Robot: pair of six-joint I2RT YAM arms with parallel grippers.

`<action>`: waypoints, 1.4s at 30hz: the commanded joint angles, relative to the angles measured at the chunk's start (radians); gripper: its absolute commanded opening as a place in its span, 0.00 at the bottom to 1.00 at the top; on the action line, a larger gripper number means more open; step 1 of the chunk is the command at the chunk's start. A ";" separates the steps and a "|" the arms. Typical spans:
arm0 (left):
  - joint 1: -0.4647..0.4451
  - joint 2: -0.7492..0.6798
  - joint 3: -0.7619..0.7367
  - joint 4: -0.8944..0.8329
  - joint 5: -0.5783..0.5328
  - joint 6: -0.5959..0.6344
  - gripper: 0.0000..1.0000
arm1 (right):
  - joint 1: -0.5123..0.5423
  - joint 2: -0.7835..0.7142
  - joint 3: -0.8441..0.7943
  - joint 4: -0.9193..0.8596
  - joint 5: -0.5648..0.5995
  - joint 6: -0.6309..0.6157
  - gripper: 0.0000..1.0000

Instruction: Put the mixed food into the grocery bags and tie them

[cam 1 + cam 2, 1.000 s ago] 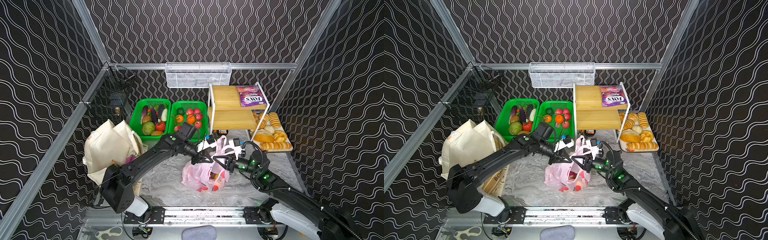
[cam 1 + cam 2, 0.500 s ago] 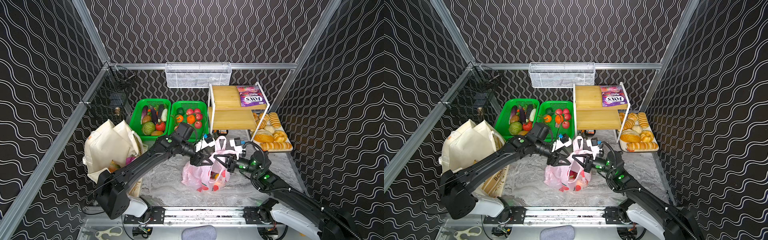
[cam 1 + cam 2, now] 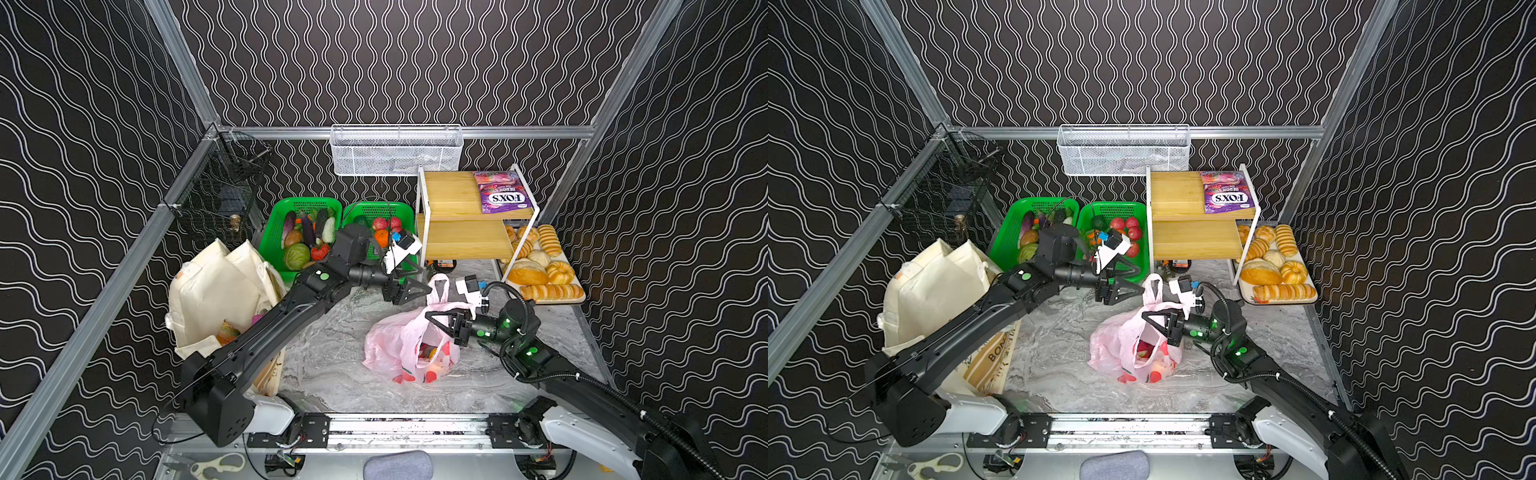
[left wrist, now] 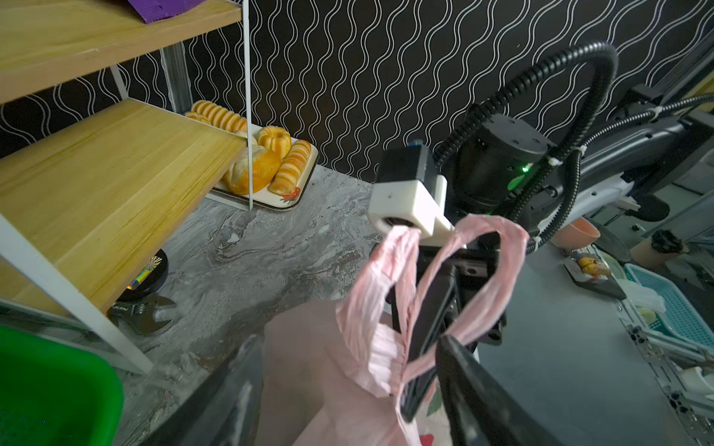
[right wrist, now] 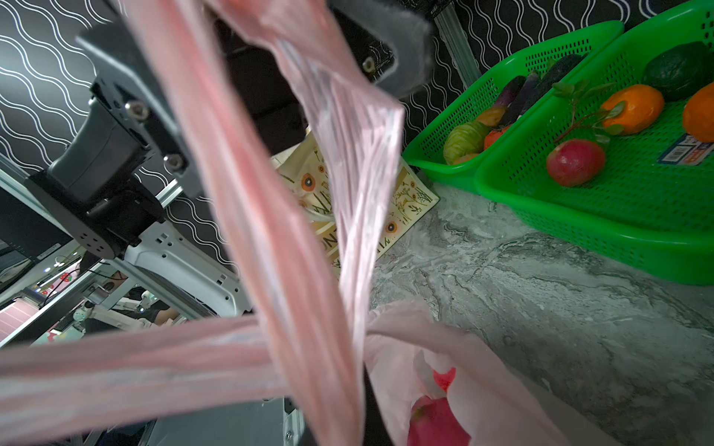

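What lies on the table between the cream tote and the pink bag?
Nothing: in both top views the marble tabletop between the cream tote and the pink bag is bare. Only the left arm passes above it.

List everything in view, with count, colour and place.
pink plastic bag: one, pale pink, centre of the table, fruit inside
canvas tote: one, cream, table's left side
mesh baskets: two, green, at the back, holding produce
wire basket: one, white, hung at the back
wire cage: one, black, hung back left
shelf: one, wood with white frame, back right
FOX'S packet: one, purple, top shelf
bread rolls: several, golden, tray right of the shelf
wrench: one, dark metal, under the shelf
scissors: one pair, pale handles, front edge
left gripper: one, black, fingers open beside a bag handle
right gripper: one, black, fingers shut on a bag handle
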 commanded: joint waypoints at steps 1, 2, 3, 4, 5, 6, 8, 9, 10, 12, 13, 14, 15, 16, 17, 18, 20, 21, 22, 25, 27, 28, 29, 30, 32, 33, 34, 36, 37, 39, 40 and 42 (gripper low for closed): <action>-0.013 0.034 0.037 0.060 0.025 -0.026 0.73 | 0.000 0.002 0.016 0.001 -0.023 -0.011 0.00; -0.017 0.044 0.050 0.042 0.040 -0.016 0.73 | -0.001 0.001 0.018 -0.006 -0.024 -0.012 0.00; -0.022 0.053 0.060 0.033 0.052 -0.006 0.72 | 0.000 0.002 0.019 -0.012 -0.027 -0.011 0.00; -0.025 0.060 0.070 0.024 0.063 0.001 0.72 | 0.001 0.002 0.022 -0.020 -0.029 -0.014 0.00; -0.029 0.065 0.077 0.022 0.075 0.005 0.72 | 0.000 0.004 0.024 -0.022 -0.032 -0.014 0.00; -0.032 0.067 0.080 0.028 0.079 0.006 0.72 | 0.000 0.005 0.025 -0.026 -0.036 -0.014 0.00; -0.038 0.070 0.085 0.059 0.076 -0.002 0.72 | 0.001 0.009 0.031 -0.038 -0.038 -0.020 0.00; -0.039 0.072 0.086 0.071 0.080 -0.007 0.69 | 0.000 0.009 0.032 -0.040 -0.039 -0.023 0.00; -0.039 0.074 0.091 0.073 0.089 -0.006 0.64 | 0.001 0.010 0.031 -0.039 -0.038 -0.020 0.00; -0.042 0.082 0.104 0.053 0.091 0.008 0.49 | 0.001 0.008 0.033 -0.041 -0.035 -0.019 0.00; -0.043 0.085 0.108 0.036 0.094 0.016 0.39 | 0.000 0.006 0.034 -0.044 -0.032 -0.018 0.00; -0.042 0.086 0.112 0.015 0.103 0.030 0.29 | 0.001 0.002 0.036 -0.050 -0.023 -0.018 0.00; -0.042 0.085 0.115 -0.010 0.107 0.041 0.21 | 0.001 -0.002 0.036 -0.053 -0.013 -0.018 0.00; -0.042 0.080 0.115 -0.035 0.104 0.050 0.12 | 0.000 -0.007 0.034 -0.055 0.002 -0.015 0.00; -0.043 0.069 0.108 -0.049 0.091 0.052 0.03 | 0.000 -0.011 0.031 -0.057 0.016 -0.011 0.00; -0.043 0.057 0.097 -0.051 0.072 0.046 0.00 | 0.000 -0.016 0.030 -0.060 0.032 -0.007 0.00; -0.043 0.015 0.049 -0.020 0.009 0.017 0.00 | 0.000 -0.028 0.022 -0.062 0.081 0.018 0.01; -0.043 -0.005 0.025 -0.001 -0.026 0.003 0.00 | -0.001 -0.031 0.017 -0.060 0.101 0.032 0.01; -0.043 -0.033 -0.006 0.021 -0.065 -0.019 0.00 | -0.002 -0.036 0.011 -0.049 0.114 0.044 0.02; -0.043 -0.098 -0.081 0.066 -0.161 -0.075 0.00 | -0.002 -0.049 -0.005 -0.022 0.144 0.083 0.02; -0.042 -0.126 -0.113 0.069 -0.184 -0.103 0.00 | -0.004 -0.055 -0.008 -0.021 0.166 0.098 0.02; -0.043 -0.139 -0.125 0.064 -0.193 -0.115 0.00 | -0.003 -0.058 -0.008 -0.021 0.174 0.106 0.03; -0.043 -0.150 -0.136 0.056 -0.201 -0.129 0.00 | -0.005 -0.060 -0.007 -0.023 0.182 0.112 0.03; -0.042 -0.160 -0.143 0.046 -0.214 -0.139 0.00 | -0.005 -0.063 -0.006 -0.025 0.192 0.117 0.04; -0.042 -0.182 -0.161 0.022 -0.257 -0.165 0.00 | -0.006 -0.066 -0.007 -0.015 0.202 0.127 0.06; -0.043 -0.189 -0.163 0.006 -0.264 -0.179 0.00 | -0.006 -0.067 -0.006 -0.013 0.210 0.135 0.07; -0.042 -0.198 -0.166 -0.004 -0.252 -0.195 0.00 | -0.009 -0.066 -0.002 -0.017 0.222 0.146 0.06; -0.044 -0.214 -0.194 0.012 -0.215 -0.248 0.00 | -0.011 -0.061 0.011 -0.040 0.251 0.167 0.07; -0.047 -0.221 -0.215 0.029 -0.204 -0.289 0.00 | -0.012 -0.056 0.018 -0.048 0.262 0.184 0.07; -0.058 -0.224 -0.247 0.066 -0.176 -0.353 0.00 | -0.012 -0.045 0.024 -0.037 0.271 0.214 0.07; -0.068 -0.226 -0.263 0.086 -0.164 -0.386 0.00 | -0.013 -0.041 0.027 -0.033 0.278 0.232 0.08; -0.093 -0.227 -0.287 0.105 -0.169 -0.424 0.00 | -0.014 -0.031 0.026 -0.015 0.292 0.261 0.08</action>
